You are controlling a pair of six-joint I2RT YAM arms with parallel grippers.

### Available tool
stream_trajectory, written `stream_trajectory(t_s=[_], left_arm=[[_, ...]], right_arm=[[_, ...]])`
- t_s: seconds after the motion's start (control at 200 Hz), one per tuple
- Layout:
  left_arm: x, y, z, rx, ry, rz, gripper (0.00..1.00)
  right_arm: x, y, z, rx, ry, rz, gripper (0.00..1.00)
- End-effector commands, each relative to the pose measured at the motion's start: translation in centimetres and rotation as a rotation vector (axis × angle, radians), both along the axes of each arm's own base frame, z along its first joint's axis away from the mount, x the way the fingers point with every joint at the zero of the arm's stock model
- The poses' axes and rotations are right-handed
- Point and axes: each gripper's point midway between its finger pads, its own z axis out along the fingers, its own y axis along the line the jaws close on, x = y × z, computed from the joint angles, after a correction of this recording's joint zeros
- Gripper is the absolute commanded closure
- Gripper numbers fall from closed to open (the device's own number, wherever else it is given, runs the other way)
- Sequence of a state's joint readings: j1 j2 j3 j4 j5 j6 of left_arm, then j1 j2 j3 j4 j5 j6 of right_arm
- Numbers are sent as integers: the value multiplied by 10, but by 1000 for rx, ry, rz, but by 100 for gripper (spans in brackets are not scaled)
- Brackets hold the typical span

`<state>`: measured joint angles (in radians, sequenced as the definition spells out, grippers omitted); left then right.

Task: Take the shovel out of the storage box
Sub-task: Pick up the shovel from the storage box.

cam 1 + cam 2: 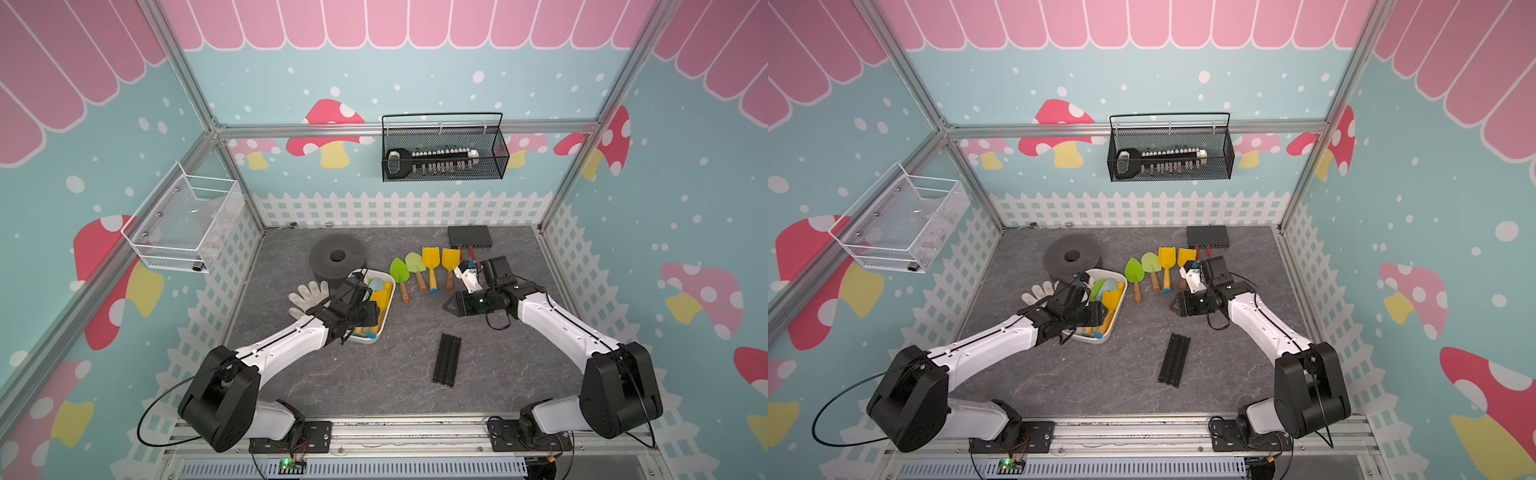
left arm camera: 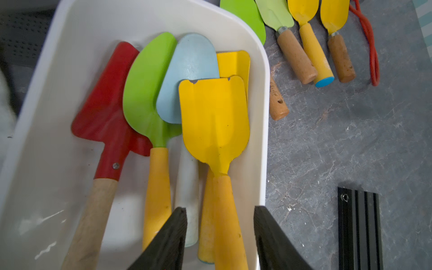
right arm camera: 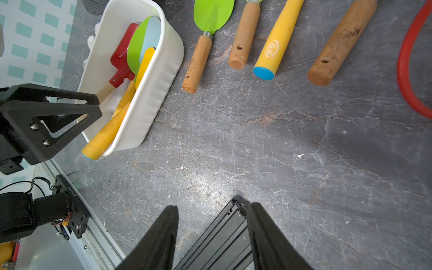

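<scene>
The storage box [image 1: 388,311] [image 1: 1121,308] sits on the grey table [image 1: 374,374] a little left of centre in both top views, with the left arm reaching over its near end. In the left wrist view the box [image 2: 70,35] fills the left and middle of the frame. It holds five shovels lying side by side and overlapping: a red shovel [image 2: 105,112] with a wooden handle, a green shovel [image 2: 145,93], a pale blue shovel [image 2: 189,70], a second yellow one [image 2: 236,63] mostly covered, and on top the yellow shovel [image 2: 215,121] with a yellow handle. The left gripper [image 2: 221,210] stands with its jaws apart at the bottom of that frame, one black finger on each side of the yellow shovel's handle, with a gap showing on both sides, so it is not clamped. In the right wrist view, a yellow handle with a blue end sticks out past the box's lower rim at the left of the frame, beside the left gripper [image 3: 98,107]. Four more shovels [image 1: 430,266] lie in a row on the table right of the box. The right gripper [image 3: 214,207] hangs over the table at centre right of the top views with its jaws spread and nothing between them. A black bar [image 3: 224,233] lies on the table beneath it.
</scene>
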<state>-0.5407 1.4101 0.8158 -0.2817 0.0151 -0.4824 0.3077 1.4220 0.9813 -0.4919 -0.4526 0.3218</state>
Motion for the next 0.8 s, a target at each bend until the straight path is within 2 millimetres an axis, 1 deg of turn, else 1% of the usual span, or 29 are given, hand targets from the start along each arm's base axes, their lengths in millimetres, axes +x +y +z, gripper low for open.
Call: stream_trajectory(t_s=[0.0, 0.12, 0.23, 0.325, 0.53, 0.635, 0.735, 0.796], left_arm=[[-3, -5, -8, 17, 51, -28, 50], [-3, -8, -18, 29, 89, -43, 53], [-3, -12, -26, 32, 119, -54, 58], [-3, -15, -30, 26, 137, -65, 65], [-5, -22, -43, 19, 184, -91, 67], [-4, -22, -46, 29, 187, -95, 74], [-3, -22, -44, 36, 182, -100, 86], [-2, -23, -39, 26, 170, -101, 94]], right_arm=[[-1, 0, -9, -20, 4, 10, 46], [0, 0, -10, -20, 10, 10, 46], [0, 0, -10, -22, 7, 9, 46], [-1, -1, -9, -24, 4, 8, 46], [-1, -1, -12, -28, 9, 10, 46], [-1, -1, -10, -24, 7, 12, 46], [-2, -1, -9, -21, 4, 12, 46], [-2, 0, -9, -19, 4, 13, 46]])
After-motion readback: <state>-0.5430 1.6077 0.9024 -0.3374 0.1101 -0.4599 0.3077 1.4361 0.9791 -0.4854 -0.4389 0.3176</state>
